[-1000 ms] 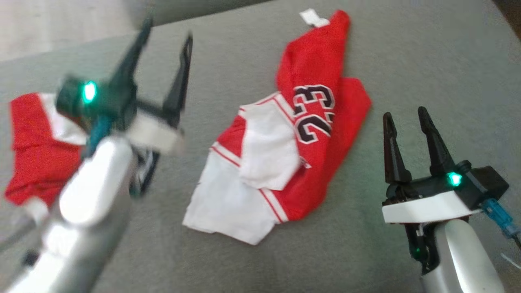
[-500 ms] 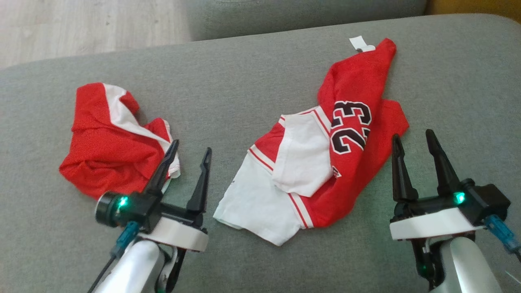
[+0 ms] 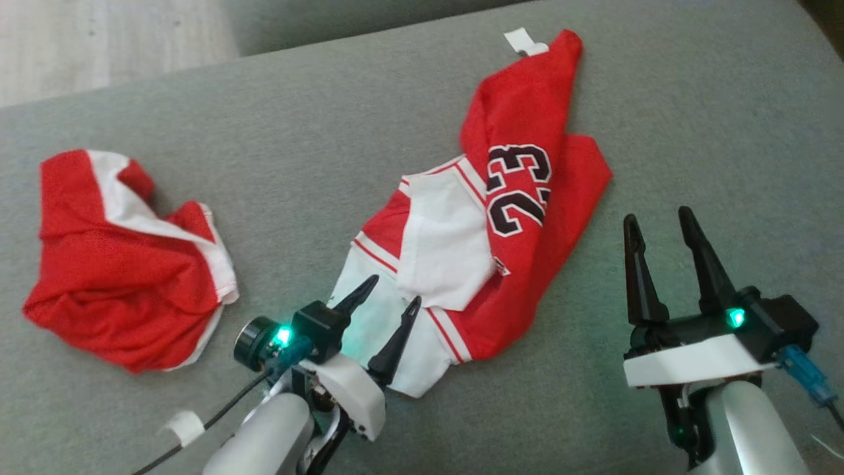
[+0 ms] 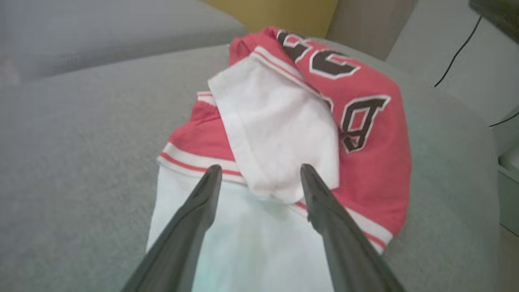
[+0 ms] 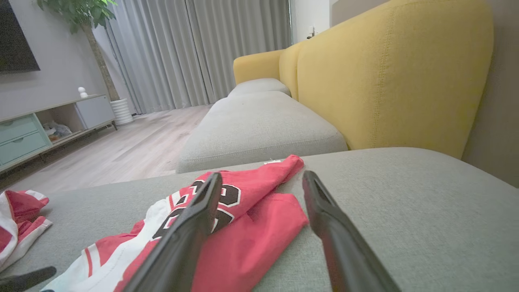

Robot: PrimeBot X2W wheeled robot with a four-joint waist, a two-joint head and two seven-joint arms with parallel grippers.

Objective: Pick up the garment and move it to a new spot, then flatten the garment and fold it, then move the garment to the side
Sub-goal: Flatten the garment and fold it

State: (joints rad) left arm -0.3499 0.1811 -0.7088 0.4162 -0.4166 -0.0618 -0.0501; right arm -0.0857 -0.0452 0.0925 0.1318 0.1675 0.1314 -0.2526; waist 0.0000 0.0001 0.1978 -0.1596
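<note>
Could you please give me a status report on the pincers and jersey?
Left pincer open, over the jersey. Right pincer open, beside it. Jersey crumpled, not held. Second garment apart, left.

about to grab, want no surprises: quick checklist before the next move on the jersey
1. Left gripper open and empty: ok.
2. Right gripper open and empty: ok.
3. Left gripper aimed at the white near end of the red-and-white jersey numbered 23: ok.
4. Right gripper over the jersey: not ok, it is off its red edge, over the grey fabric sofa cushion.
5. Crumpled red-and-white garment lies apart from the jersey: ok.
6. Left fingertips touching cloth: cannot tell.
</note>
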